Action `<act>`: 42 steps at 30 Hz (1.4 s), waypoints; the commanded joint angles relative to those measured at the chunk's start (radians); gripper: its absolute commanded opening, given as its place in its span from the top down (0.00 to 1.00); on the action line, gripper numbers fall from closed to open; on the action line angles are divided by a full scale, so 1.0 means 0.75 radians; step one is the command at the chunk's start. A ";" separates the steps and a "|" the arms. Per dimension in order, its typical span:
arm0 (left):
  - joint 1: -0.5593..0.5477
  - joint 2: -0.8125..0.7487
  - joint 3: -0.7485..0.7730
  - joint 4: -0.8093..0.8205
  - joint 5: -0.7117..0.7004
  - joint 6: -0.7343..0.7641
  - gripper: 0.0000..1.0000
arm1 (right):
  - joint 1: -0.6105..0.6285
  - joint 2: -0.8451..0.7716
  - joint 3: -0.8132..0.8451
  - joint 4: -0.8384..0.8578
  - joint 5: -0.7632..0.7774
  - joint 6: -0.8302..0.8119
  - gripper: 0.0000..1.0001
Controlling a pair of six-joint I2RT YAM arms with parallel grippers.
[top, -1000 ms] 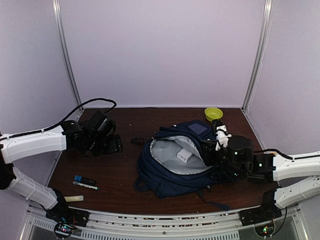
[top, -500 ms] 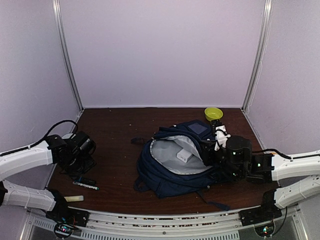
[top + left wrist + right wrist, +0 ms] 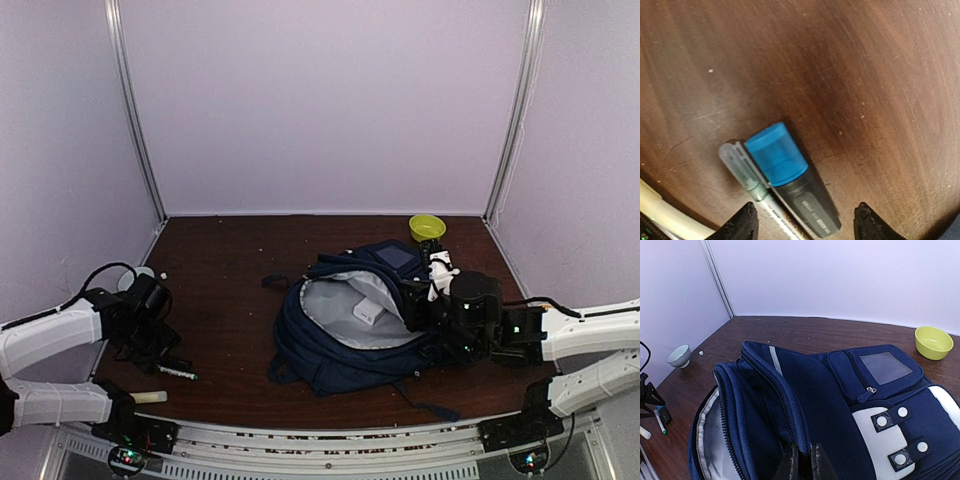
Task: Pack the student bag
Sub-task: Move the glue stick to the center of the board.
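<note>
The student bag (image 3: 335, 350) lies on its back on the right half of the counter (image 3: 230, 300), well apart from my left arm. Its mouth gapes toward the left and the pale grey lining (image 3: 335, 300) is in plain sight. One small white thing (image 3: 368, 313) rests inside against the lining; I cannot tell what it is. My right jaws are clenched on the navy fabric at the rim of that mouth. From the right wrist I see the front pocket with its clear window (image 3: 885, 367) and the white buckle patch (image 3: 880, 437) just beyond the rim.

My left jaws hang released, low over the near left part of the counter, with a blue-capped highlighter (image 3: 790, 182) lying between the two tips and touching neither. A pen with a clear cap (image 3: 742, 170) lies pressed along the highlighter's side. A cream-coloured stick (image 3: 147, 397) sits nearer the front edge, close to my left base.

Between those pens and the bag there is a broad bare stretch of dark wood. Pale walls close in the back and both sides. A yellow-green bowl (image 3: 427, 227) stands in the far right corner, just behind the bag's top. A small grey bowl (image 3: 678, 355) sits by the left wall, near my left arm.
</note>
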 commanded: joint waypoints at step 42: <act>-0.043 0.492 0.120 0.441 0.199 0.411 0.85 | -0.016 0.024 0.009 -0.099 0.132 0.001 1.00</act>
